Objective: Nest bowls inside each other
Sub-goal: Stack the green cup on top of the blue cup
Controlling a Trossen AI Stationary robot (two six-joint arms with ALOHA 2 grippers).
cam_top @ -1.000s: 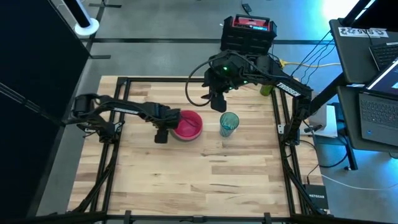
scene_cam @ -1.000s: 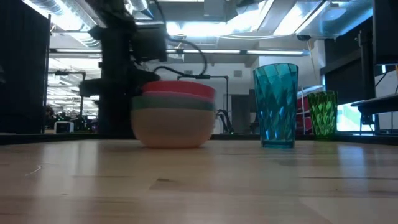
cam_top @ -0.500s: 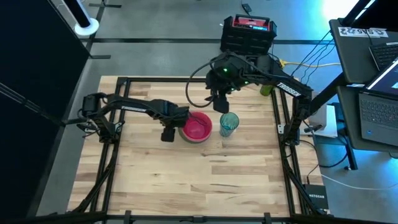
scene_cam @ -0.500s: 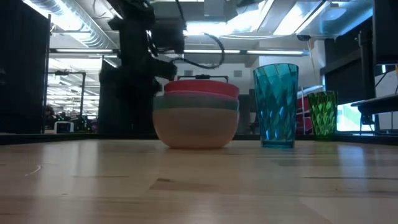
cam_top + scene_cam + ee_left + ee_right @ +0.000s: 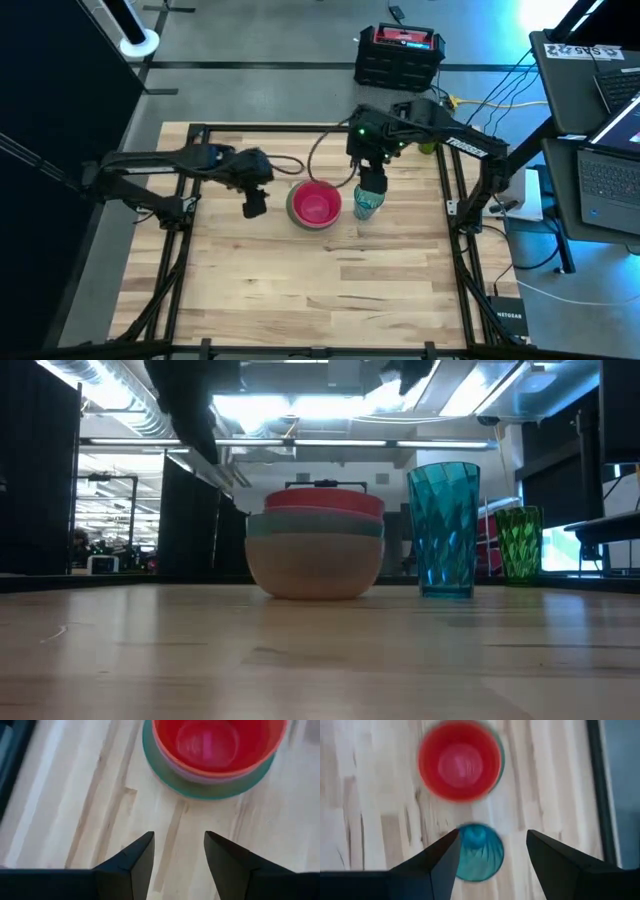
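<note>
The bowls stand nested in one stack [image 5: 316, 205] on the table. From the side the stack [image 5: 315, 545] shows a coral rim on top, a green band, then a pale pink bowl at the bottom. My left gripper [image 5: 254, 205] hangs open above the table, left of the stack [image 5: 215, 750], touching nothing; its fingers [image 5: 135, 865] frame bare wood. My right gripper [image 5: 372, 185] is open above the tall teal cup [image 5: 368, 202], whose mouth [image 5: 480, 852] shows between its fingers, apart from them. The cup [image 5: 445, 530] stands upright just right of the stack.
A small yellow-green cup [image 5: 518, 543] stands at the far right of the table [image 5: 428, 145]. A black box [image 5: 400, 55] sits beyond the far edge. Bare wood [image 5: 320, 290] fills the near half of the table.
The bowl stack has slid along the table toward the right, ending close beside the teal cup. My left gripper followed it, then rose and drew back toward the left edge. My right gripper has come from beyond the cup to above it, sinking and tipping further down.
</note>
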